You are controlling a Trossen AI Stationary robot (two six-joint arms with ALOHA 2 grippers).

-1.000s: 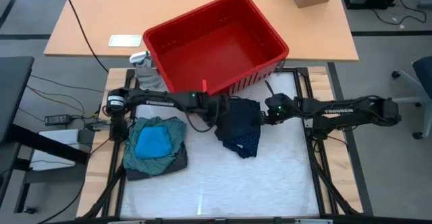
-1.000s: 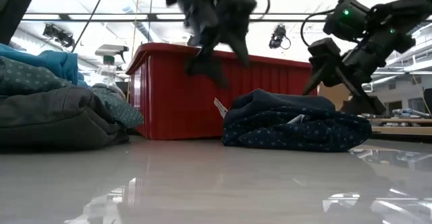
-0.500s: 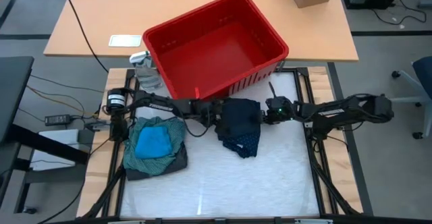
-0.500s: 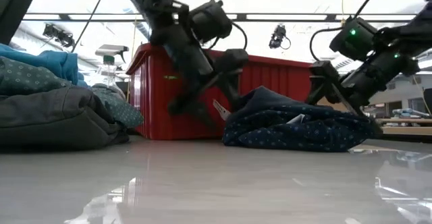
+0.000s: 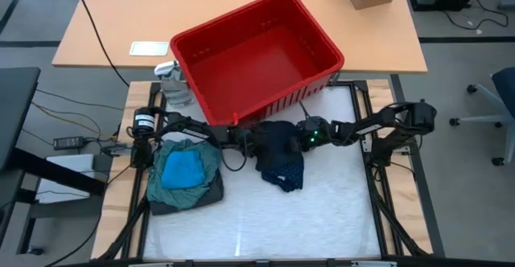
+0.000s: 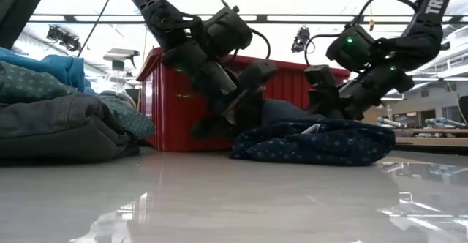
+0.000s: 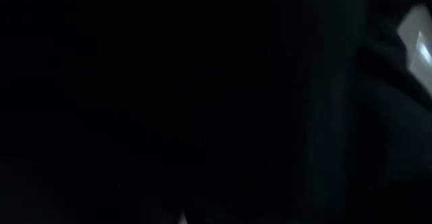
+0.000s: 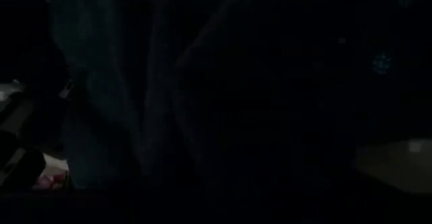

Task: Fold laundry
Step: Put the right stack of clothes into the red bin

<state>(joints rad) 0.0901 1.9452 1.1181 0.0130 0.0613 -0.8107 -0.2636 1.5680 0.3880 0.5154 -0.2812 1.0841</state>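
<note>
Pressed in from opposite sides against the navy dotted piece [image 5: 282,153], bunched mid-counter [image 5: 322,219] just in front of the red bin [image 5: 256,54]: left gripper [image 5: 256,141] and right gripper [image 5: 304,135], seemingly placed to pinch the two ends for a fold. Stacked apart at the left edge, apparently finished: bright blue piece [image 5: 182,170] atop teal shirt [image 5: 205,156] and dark grey piece [image 5: 187,200]. Impossible to tell whether jaws are released or grasping; buried in cloth, wrist views nearly black.
</note>
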